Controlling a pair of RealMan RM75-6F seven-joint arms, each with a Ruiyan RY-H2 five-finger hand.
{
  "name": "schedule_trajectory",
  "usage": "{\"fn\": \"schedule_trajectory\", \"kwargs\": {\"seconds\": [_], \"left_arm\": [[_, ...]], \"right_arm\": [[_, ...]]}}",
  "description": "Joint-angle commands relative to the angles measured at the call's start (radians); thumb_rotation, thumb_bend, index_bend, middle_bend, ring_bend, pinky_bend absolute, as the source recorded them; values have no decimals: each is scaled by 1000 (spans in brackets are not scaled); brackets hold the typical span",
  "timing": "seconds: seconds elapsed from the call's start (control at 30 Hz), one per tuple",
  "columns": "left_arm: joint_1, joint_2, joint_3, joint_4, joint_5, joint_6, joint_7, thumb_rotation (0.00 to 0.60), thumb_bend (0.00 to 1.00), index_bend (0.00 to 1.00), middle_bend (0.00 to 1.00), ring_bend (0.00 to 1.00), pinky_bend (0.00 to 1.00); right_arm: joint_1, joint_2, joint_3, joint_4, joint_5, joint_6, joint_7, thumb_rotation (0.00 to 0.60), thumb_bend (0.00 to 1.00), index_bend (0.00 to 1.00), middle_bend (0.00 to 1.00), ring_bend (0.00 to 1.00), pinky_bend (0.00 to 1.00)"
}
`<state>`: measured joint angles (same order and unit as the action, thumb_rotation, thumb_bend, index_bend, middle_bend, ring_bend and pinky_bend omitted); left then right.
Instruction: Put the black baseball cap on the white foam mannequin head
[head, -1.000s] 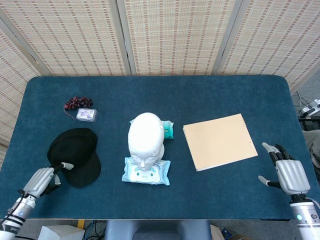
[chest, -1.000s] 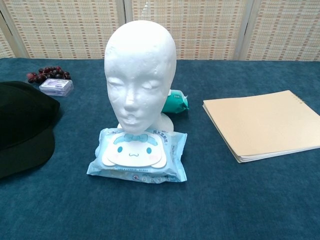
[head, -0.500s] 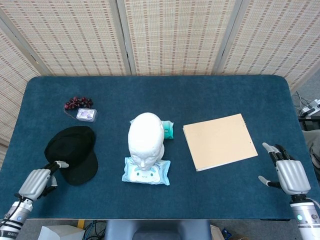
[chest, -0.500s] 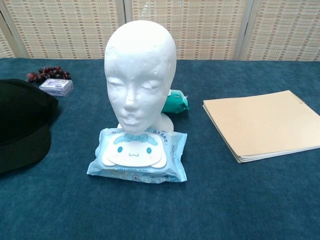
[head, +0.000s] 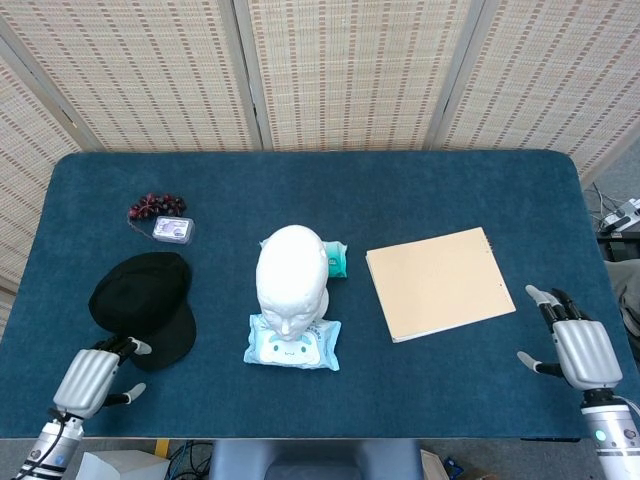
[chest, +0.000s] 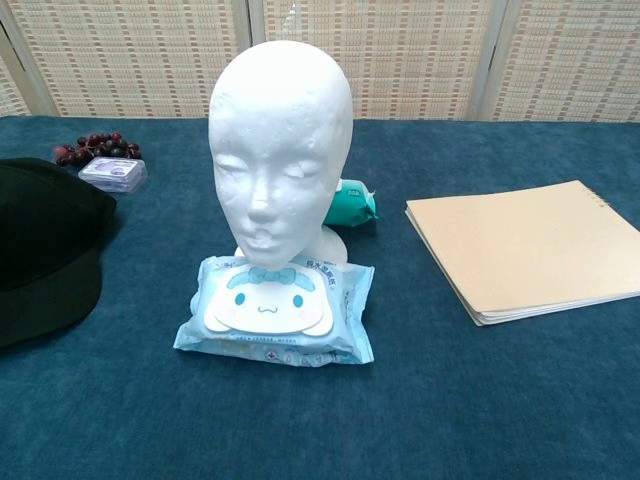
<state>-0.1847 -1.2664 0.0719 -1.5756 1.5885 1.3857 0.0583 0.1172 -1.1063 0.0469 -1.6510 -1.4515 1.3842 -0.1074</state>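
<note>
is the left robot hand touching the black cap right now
Cannot tell. In the head view the left robot hand has fingertips right at the cap brim edge, showing neither clear gap nor contact.

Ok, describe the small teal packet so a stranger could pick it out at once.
Start at the white foam mannequin head standing mid-table. A pale blue wipes pack with a cartoon face lies in front of it; the small teal packet sits at the head's far side, toward the tan folder. It is the smaller, darker green-blue pack, with no cartoon face showing.
</note>
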Motion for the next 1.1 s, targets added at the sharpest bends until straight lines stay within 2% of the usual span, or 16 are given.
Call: {"fn": "schedule_trajectory", "kwargs": {"seconds": [0.03, 0.23, 0.7, 1.1], "left_arm": [[1, -33, -5, 28, 4, -3, 17, 600, 98, 396, 444, 306, 382], [4, -112, -22, 94, -10, -3, 84, 600, 60, 398, 479, 312, 383], [24, -263, -72, 226, -35, 64, 92, 600, 38, 414, 560, 349, 383], [24, -325, -78, 291, -35, 73, 102, 600, 36, 430, 584, 364, 388]], "right_arm": [[0, 0, -1, 0, -1, 1, 0, 600, 0, 61, 211, 113, 384], [1, 0, -1, 1, -2, -1, 0, 600, 0, 61, 211, 113, 385], [0, 1, -1, 1, -2, -1, 2, 600, 0, 61, 211, 114, 385], [-2, 2, -3, 0, -7, 4, 6, 600, 0, 61, 211, 114, 385]]}}
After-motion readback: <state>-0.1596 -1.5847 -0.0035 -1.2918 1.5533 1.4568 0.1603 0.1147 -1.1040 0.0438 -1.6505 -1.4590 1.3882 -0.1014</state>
